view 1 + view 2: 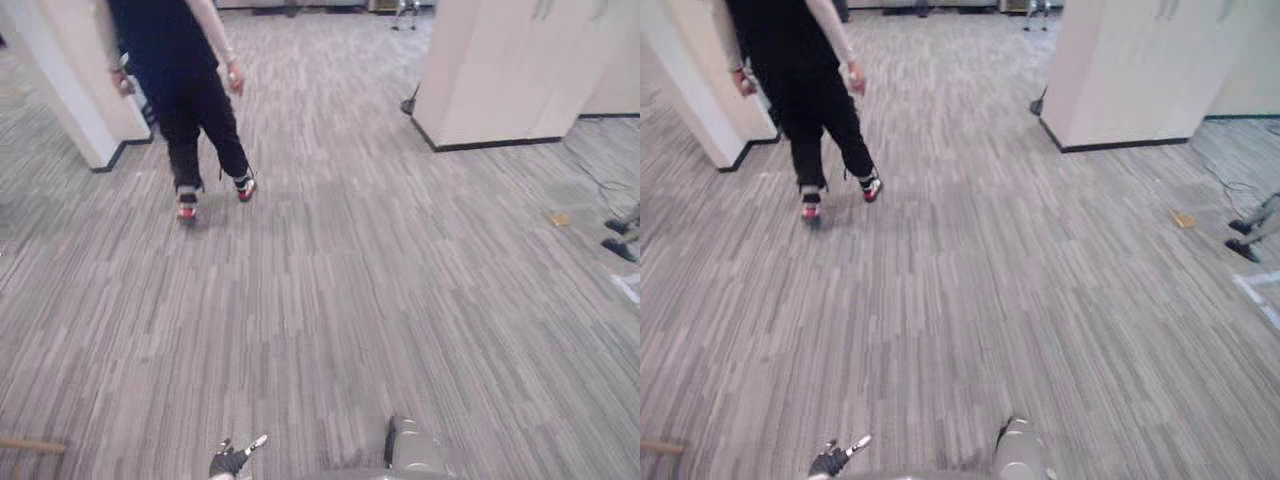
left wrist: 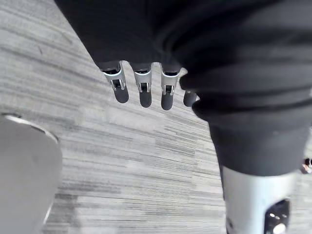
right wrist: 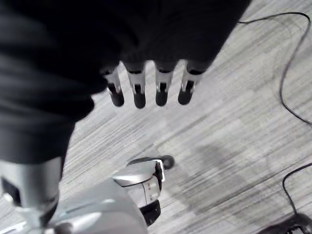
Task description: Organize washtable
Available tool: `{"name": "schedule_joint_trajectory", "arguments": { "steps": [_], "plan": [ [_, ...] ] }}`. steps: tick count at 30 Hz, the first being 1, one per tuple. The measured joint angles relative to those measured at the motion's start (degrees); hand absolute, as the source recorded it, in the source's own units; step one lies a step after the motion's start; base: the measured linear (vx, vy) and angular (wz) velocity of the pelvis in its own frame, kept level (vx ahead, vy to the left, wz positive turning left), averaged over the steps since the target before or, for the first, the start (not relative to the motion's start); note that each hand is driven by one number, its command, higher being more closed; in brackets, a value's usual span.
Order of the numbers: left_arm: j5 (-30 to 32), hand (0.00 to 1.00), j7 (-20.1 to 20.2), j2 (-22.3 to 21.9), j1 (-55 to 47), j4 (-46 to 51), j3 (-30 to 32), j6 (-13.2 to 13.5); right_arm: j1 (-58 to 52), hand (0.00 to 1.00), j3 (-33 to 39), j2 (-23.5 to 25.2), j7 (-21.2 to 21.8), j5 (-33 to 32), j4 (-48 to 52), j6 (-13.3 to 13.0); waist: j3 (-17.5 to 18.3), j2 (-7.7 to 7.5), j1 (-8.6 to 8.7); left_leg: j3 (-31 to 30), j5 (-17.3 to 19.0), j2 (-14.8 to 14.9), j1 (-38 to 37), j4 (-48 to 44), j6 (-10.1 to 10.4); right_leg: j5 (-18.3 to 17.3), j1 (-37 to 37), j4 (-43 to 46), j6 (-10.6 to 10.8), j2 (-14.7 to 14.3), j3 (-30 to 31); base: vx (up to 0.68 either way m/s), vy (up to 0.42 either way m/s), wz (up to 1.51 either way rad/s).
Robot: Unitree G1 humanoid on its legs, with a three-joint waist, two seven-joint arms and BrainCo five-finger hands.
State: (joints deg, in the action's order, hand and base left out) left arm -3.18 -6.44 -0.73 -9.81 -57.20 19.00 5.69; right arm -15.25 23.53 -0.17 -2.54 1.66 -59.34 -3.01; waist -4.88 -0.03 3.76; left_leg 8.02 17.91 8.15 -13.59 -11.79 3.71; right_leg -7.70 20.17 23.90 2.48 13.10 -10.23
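Observation:
My left hand (image 2: 145,92) hangs over grey striped carpet (image 1: 360,300), its fingers straight and holding nothing; it also shows at the bottom edge of the left eye view (image 1: 228,460). My right hand (image 3: 139,95) hangs over the same carpet with straight fingers and nothing in it. Both hands are open.
A person in dark clothes (image 1: 190,90) walks away ahead on the left. A white pillar (image 1: 70,90) stands at the far left and a white cabinet block (image 1: 510,70) at the far right. Black stand feet (image 1: 620,240) and a small yellow scrap (image 1: 560,218) lie on the right. A wooden stick (image 1: 30,445) lies at the lower left.

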Motion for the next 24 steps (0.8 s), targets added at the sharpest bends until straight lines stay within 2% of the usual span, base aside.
{"name": "schedule_joint_trajectory", "arguments": {
  "steps": [1,2,3,4,5,6,8,10,11,13,15,16,17,18,19,20,21,22,23,24],
  "plan": [
    [0.15,0.00,-0.06,-0.09,-0.31,0.47,1.28,0.02,-0.20,0.00,-1.11,0.38,-0.06,-0.04,0.01,0.26,0.07,-1.04,0.14,0.09,-0.01,0.13,-0.87,-1.26,0.04,3.12,0.15,2.51,1.47,-0.32,1.23,0.56,-0.426,0.38],
    [0.24,0.00,-0.06,-0.38,-0.29,0.48,1.83,0.00,-0.33,0.00,-1.26,0.39,-0.02,-0.03,0.08,0.35,0.12,-1.00,0.22,0.13,-0.06,1.13,-0.51,-3.48,0.07,4.00,-0.02,4.20,1.90,-0.74,1.13,0.58,-0.454,0.34],
    [0.40,0.00,-0.06,-1.96,-0.35,1.24,3.77,0.04,-0.30,0.00,-1.45,-0.66,0.34,0.02,0.31,0.67,0.53,0.66,-0.18,-0.31,-0.88,5.80,4.03,-15.45,0.30,-0.05,-1.09,7.44,1.22,-3.28,-0.82,0.46,-0.357,0.22],
    [0.31,0.00,0.03,-2.46,-0.34,1.56,4.38,0.09,-0.29,0.00,-1.48,-0.97,0.36,0.02,0.45,0.70,0.49,1.09,-0.40,-0.58,-1.79,6.91,5.69,-19.23,0.23,-1.03,-1.32,8.00,0.91,-3.95,-0.95,0.62,-0.486,0.05],
    [-0.19,0.00,0.00,-3.67,-0.12,2.68,6.21,0.30,-0.32,0.00,-1.38,-1.78,0.30,0.03,0.98,0.69,-0.22,1.93,-1.44,-2.94,-8.73,10.30,12.14,-33.27,-0.72,-3.86,-3.08,8.79,-0.39,-5.69,-2.17,0.39,-0.289,-0.09],
    [-0.73,0.00,0.05,-3.60,-0.15,3.02,6.61,0.28,-0.20,0.00,-1.40,-2.29,0.19,0.04,1.26,0.77,-0.73,2.71,-1.82,-3.87,-12.33,13.27,18.02,-45.64,-0.83,-5.73,-6.07,8.40,-1.63,-7.60,-2.86,0.59,-0.408,-0.09],
    [-1.44,0.00,-0.10,-3.27,-0.23,3.41,7.69,0.46,0.04,0.00,-1.36,-2.42,0.09,-0.03,0.66,0.73,-0.88,2.32,-1.88,-2.40,-11.69,14.47,23.79,-55.66,-1.33,-6.70,-12.11,4.84,-2.55,-9.03,-3.88,0.52,-0.276,-0.01],
    [-1.51,0.00,-0.08,-2.72,-0.02,4.05,7.43,1.09,0.84,0.00,-1.33,-2.08,0.07,-0.03,-0.29,0.72,-0.88,0.83,-2.08,1.38,-10.04,12.24,27.30,-53.77,-0.75,-6.48,-17.87,-0.85,-2.45,-9.41,-3.89,0.38,-0.151,-0.03],
    [-1.50,0.00,-0.10,-2.45,0.14,4.23,7.41,1.46,2.30,0.00,-0.94,-2.02,0.07,-0.01,-1.57,0.71,-1.00,0.20,-2.14,3.74,-8.74,10.52,28.67,-47.87,0.09,-6.19,-20.42,-3.66,-2.27,-9.57,-3.70,0.41,-0.094,-0.12],
    [-1.53,0.00,-0.11,-2.23,0.38,4.18,6.61,1.67,4.29,0.00,0.41,-2.13,0.05,0.01,-2.83,0.81,-1.11,0.13,-2.25,5.04,-7.77,8.57,30.36,-35.67,0.66,-6.07,-23.34,-6.72,-2.16,-10.34,-3.46,0.46,-0.044,-0.19],
    [-1.53,0.00,-0.13,-1.47,2.03,3.37,6.05,1.62,6.21,0.00,1.49,-1.65,0.02,0.00,-2.97,0.65,-1.74,-0.59,-3.10,4.56,-8.15,5.82,30.75,-16.83,0.97,-6.38,-25.89,-8.79,-1.17,-10.08,-2.74,0.39,0.091,-0.28],
    [-1.53,0.00,-0.14,-1.21,2.46,3.07,5.64,1.61,6.33,0.00,1.55,-1.48,0.02,-0.01,-3.12,0.58,-1.89,-0.76,-3.11,4.01,-8.62,5.28,30.88,-13.43,1.14,-6.86,-26.65,-9.37,-0.36,-9.89,-2.42,0.37,0.168,-0.24],
    [-1.53,0.00,-0.18,-0.88,2.55,2.64,4.90,1.62,6.34,0.00,1.47,-1.40,0.01,-0.02,-3.17,0.24,-1.92,-0.69,-3.26,2.65,-11.71,4.64,30.94,-10.58,1.43,-7.98,-27.91,-10.26,1.20,-9.58,-2.02,0.38,0.237,-0.29],
    [-1.72,0.00,-0.17,-0.17,2.64,2.50,4.02,1.72,6.43,0.00,1.38,-1.10,-0.03,-0.01,-3.28,0.17,-1.79,-1.58,-3.44,2.73,-12.47,3.22,31.35,-14.02,-0.35,-9.79,-28.87,-10.25,2.95,-7.81,-0.91,0.39,0.268,-0.27],
    [-1.69,0.00,-0.17,0.39,2.71,2.51,3.59,1.71,6.39,0.00,1.41,-0.81,-0.03,-0.01,-3.31,0.15,-1.69,-1.81,-3.44,3.09,-10.62,1.99,32.15,-15.77,-1.56,-10.50,-29.04,-9.99,3.71,-6.56,-0.63,0.44,0.315,-0.21],
    [-1.69,0.00,-0.13,0.57,2.94,2.00,2.51,1.69,6.28,0.00,1.45,-0.71,-0.01,0.00,-3.90,0.13,-0.69,-2.61,-2.91,3.43,-6.41,0.61,32.49,-18.26,-1.93,-10.99,-28.53,-7.38,4.31,-4.86,0.08,0.39,0.246,-0.07],
    [-1.70,0.00,-0.14,0.89,3.37,1.31,1.78,1.61,6.39,0.00,1.40,-0.90,0.09,-0.02,-4.28,0.16,-0.76,-2.52,-2.88,3.87,-5.45,-0.01,32.36,-18.65,-2.60,-10.80,-26.45,-3.24,4.01,-3.85,1.04,0.58,0.412,-0.04],
    [-1.63,0.00,-0.08,2.14,3.90,0.24,0.72,1.48,6.36,0.00,1.41,-0.85,0.12,0.03,-4.78,0.22,-0.95,-2.87,-2.86,4.92,-4.55,-1.45,30.92,-18.08,-3.72,-8.87,-21.76,7.29,2.45,-1.72,2.84,0.58,0.408,0.05],
    [-1.64,0.00,-0.07,2.50,3.99,-0.26,-0.43,1.26,6.37,0.00,1.45,-0.63,0.10,-0.01,-4.84,0.12,-1.39,-3.17,-2.64,5.34,-3.48,-2.80,28.62,-17.92,-5.43,-4.89,-17.94,17.47,0.42,0.31,3.62,0.56,0.413,0.13],
    [-1.64,0.00,-0.07,3.02,3.98,-0.49,-0.95,1.12,6.33,0.00,1.43,-0.57,0.18,0.02,-4.95,0.25,-2.10,-2.77,-2.54,5.53,-2.92,-3.37,26.94,-17.68,-6.11,-5.15,-16.57,21.53,0.38,1.00,4.01,0.47,0.275,0.18]
  ]
}}
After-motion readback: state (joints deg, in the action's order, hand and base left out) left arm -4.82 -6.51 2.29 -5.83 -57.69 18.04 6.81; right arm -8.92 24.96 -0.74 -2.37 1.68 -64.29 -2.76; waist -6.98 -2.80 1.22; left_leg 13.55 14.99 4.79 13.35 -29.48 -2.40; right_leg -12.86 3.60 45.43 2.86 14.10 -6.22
